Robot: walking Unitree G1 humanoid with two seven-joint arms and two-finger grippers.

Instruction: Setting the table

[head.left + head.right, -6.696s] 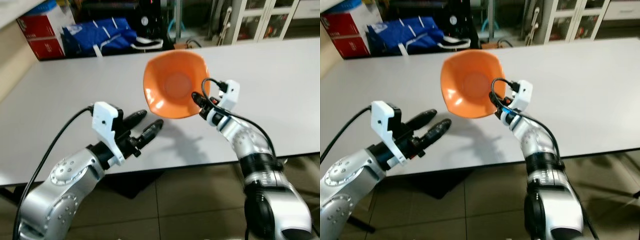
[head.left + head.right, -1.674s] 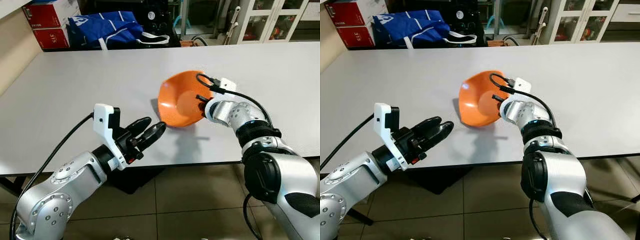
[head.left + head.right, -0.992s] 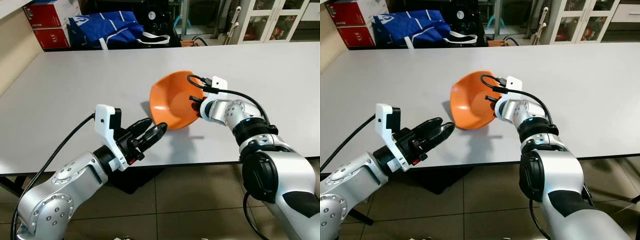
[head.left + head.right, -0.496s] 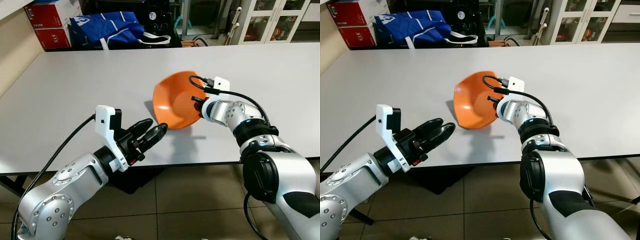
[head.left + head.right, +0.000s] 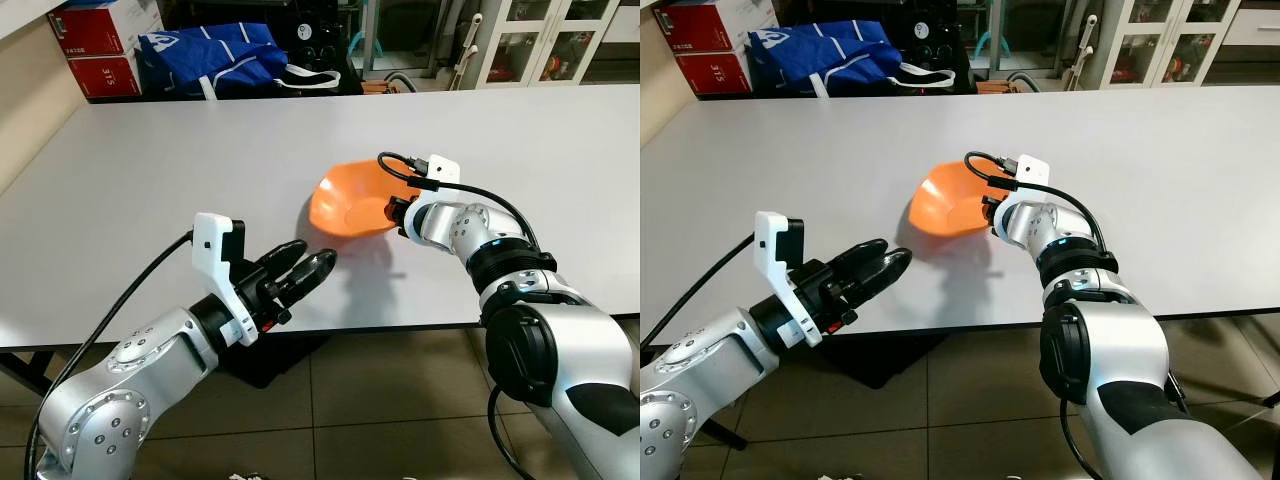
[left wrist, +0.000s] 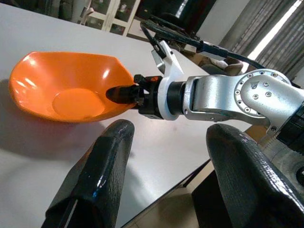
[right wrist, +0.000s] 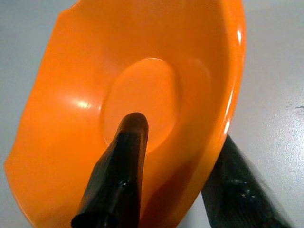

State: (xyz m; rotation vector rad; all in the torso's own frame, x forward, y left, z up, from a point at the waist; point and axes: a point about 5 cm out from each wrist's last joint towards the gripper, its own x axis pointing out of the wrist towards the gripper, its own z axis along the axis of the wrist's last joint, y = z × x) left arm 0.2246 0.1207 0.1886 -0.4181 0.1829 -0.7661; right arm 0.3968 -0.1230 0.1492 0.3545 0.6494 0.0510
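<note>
The bowl (image 5: 352,204) has tipped down since half a second ago: then it stood nearly on edge with its mouth facing the left arm, and now it is still clearly tipped, mouth up and toward that arm, low over the table (image 5: 150,170) or just touching it; the eye views do not settle which. A shadow sits tight beneath it, so any gap is small. The right gripper (image 7: 180,156) pinches the bowl's near wall, one finger (image 7: 126,142) lying inside against the flat base and the other outside under the rim, as its wrist view shows plainly. The bowl sits toward the near edge of the table, roughly in the middle of its width, with the right forearm reaching in from the robot's right. The left gripper (image 5: 300,272) hovers at the table's front edge, near the bowl but apart from it, its fingers spread and holding nothing; its wrist view looks between them at the bowl and the right wrist. The levelling suggests the placing step is almost done: what remains, by my reading, is to settle the base flat, let go and draw the inner finger out without dragging the bowl along. The risk is that the light bowl skids or rocks as the finger slides off its smooth wall. At the far side are a blue bag (image 5: 215,55) and red boxes (image 5: 100,45).
</note>
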